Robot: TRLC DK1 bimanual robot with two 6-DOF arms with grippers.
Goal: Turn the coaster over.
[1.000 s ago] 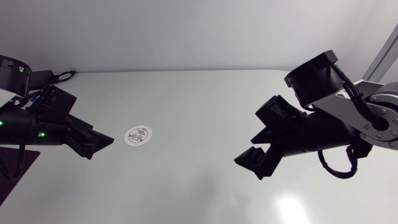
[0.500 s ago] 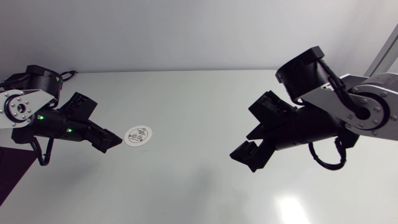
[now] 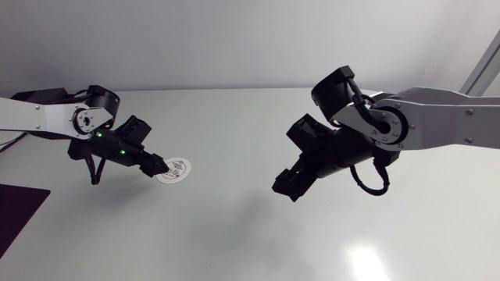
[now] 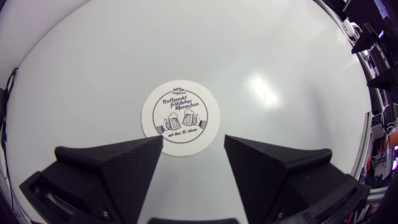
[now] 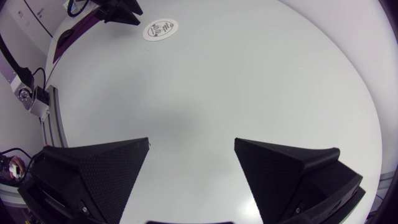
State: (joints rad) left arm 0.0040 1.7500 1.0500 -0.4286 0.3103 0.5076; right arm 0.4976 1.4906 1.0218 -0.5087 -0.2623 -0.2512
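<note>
Coaster (image 3: 173, 170) — round, white, dark print facing up; flat on the pale surface (image 3: 234, 234), on the left arm's side of the middle. Left claw (image 4: 193, 144) — fingers apart, low at the coaster's near edge, which sits at the gap between the tips; contact not discernible. Right claw (image 3: 285, 187): fingers apart, holding nothing, over bare surface, well apart from the coaster.
</note>
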